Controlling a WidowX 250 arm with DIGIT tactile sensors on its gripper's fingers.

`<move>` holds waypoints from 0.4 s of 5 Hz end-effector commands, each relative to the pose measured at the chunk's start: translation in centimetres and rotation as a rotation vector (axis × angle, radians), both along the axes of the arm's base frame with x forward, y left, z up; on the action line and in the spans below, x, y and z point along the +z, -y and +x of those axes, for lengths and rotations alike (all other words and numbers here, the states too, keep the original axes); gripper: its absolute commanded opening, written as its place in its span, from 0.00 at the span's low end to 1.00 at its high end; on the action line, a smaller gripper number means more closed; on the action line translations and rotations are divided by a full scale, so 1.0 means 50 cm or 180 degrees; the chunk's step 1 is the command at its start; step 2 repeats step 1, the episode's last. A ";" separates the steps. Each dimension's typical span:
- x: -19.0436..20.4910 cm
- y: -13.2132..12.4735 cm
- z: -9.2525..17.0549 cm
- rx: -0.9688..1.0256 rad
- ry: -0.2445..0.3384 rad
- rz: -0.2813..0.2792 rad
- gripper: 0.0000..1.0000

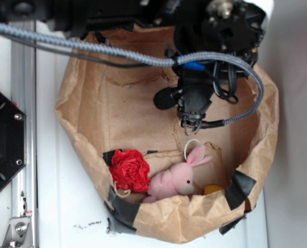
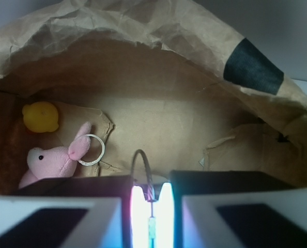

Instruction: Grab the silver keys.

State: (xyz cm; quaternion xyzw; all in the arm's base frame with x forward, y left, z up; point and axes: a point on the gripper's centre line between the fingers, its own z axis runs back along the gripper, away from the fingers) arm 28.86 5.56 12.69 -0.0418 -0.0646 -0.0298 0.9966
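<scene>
Silver keys' (image 2: pixel 143 170) thin wire ring between claw (image 2: pixel 151 206) pads

One brown paper bag (image 1: pixel 91 108) holds one pink plush bunny (image 1: pixel 175 178), one red fabric flower (image 1: pixel 129 170) and one yellow toy (image 2: pixel 40 117); one wire key ring (image 2: pixel 141 168) shows between the fingers.

inside the paper bag (image 1: pixel 86 124), the plush bunny (image 1: pixel 171 181) lies along the near wall, with the crumpled flower (image 1: pixel 128 170) touching it on the left and a small round toy (image 1: pixel 213 189) just beside it on the right. the gripper (image 1: pixel 194 123) hangs above the bag's floor, behind the bunny, with the silver keys (image 2: pixel 144 173) between its fingers.
</scene>
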 end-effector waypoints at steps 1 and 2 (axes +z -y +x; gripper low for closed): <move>0.038 0.010 -0.005 -0.0122 0.0235 0.0071 0.00; 0.038 0.010 -0.005 -0.0122 0.0235 0.0071 0.00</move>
